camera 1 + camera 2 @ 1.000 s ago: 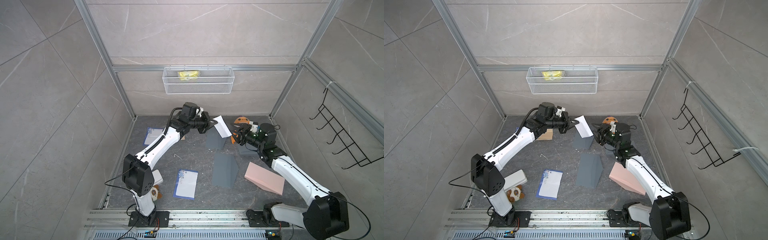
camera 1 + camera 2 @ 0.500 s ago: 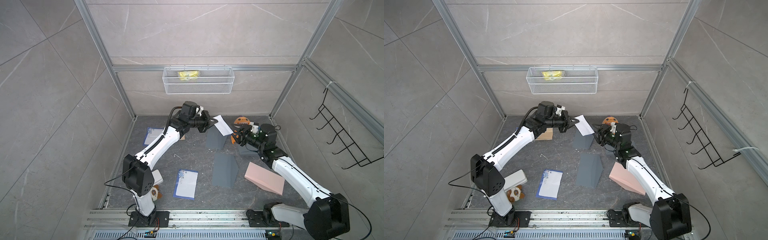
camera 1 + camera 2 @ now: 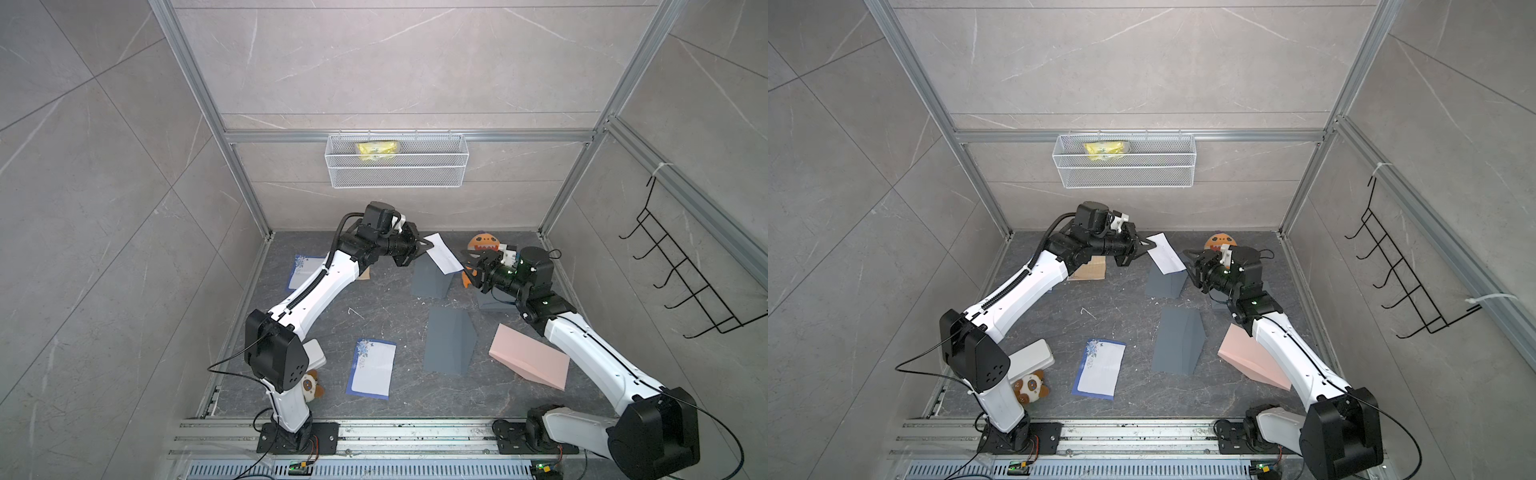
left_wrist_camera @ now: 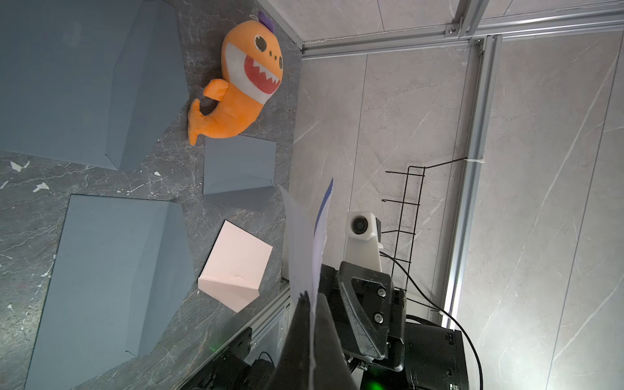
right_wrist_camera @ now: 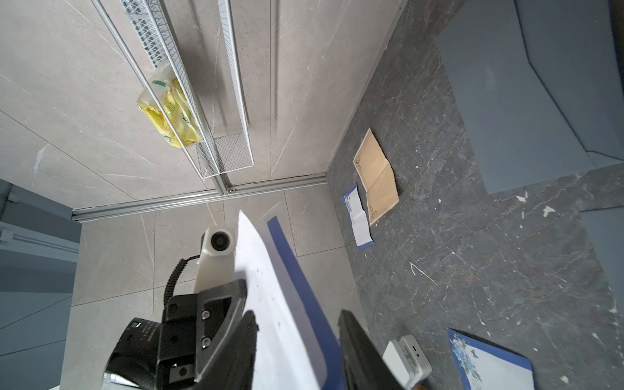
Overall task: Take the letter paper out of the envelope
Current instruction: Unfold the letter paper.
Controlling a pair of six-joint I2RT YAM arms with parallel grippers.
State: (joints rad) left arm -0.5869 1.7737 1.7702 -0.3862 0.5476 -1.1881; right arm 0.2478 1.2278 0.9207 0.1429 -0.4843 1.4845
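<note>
Letter paper (image 3: 444, 258) is held above the counter (image 3: 374, 301), clamped at one end by the left fingers (image 4: 331, 344). Right fingers (image 5: 358, 347) stand part-open around its other end.

The whole bench (image 3: 386, 299) is seen from high at the front in both top views, looking down toward the back wall (image 3: 395, 83). The left wrist camera (image 5: 219, 241) and the right wrist camera (image 4: 359, 224) are set close behind their jaws, faced toward each other; the letter paper (image 4: 300, 243) between them is shared by both.
</note>
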